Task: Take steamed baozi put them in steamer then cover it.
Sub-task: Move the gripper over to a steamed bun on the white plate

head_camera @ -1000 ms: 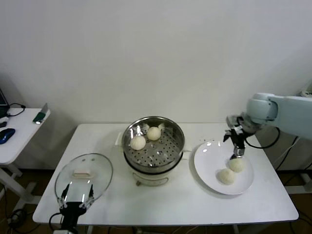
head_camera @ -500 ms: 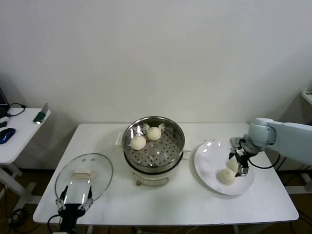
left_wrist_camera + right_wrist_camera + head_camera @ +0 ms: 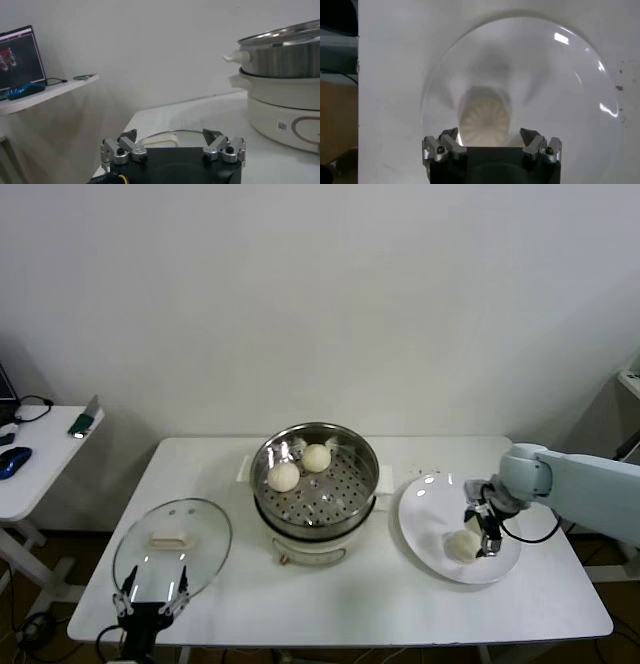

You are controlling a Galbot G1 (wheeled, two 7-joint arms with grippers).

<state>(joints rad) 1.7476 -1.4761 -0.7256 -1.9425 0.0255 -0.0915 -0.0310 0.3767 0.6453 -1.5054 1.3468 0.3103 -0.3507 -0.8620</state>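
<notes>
A white table (image 3: 400, 604) is seen from the head view, with the steamer (image 3: 316, 484) standing near its middle on a cream base. Two baozi (image 3: 284, 476) lie on the perforated tray inside, one toward the left wall and the other (image 3: 316, 457) just behind it, close together. The pot is uncovered. The cover (image 3: 172, 546) lies flat on the table to the left of the steamer, apart from it, its pale handle up. A white plate (image 3: 425, 529) rests on the table to the right of the steamer, just beside the base. One baozi (image 3: 460, 545) is seen plainly on the plate; another is mostly hidden behind the right gripper (image 3: 481, 529). That gripper is lowered onto the plate, and its fingers are spread wide. In the right wrist view the spread fingers (image 3: 444, 146) are seen on either side of a pleated baozi (image 3: 484, 120), which sits between and just past them on the plate (image 3: 580, 100); whether it is touched cannot be told. The left gripper (image 3: 152, 602) is parked at the near left edge of the table, just beside the rim of the cover, with its fingers (image 3: 120, 149) spread and nothing between them. In the left wrist view the steamer (image 3: 282, 57) is seen off to one side. A side table (image 3: 40, 469) with small items stands farther left.
</notes>
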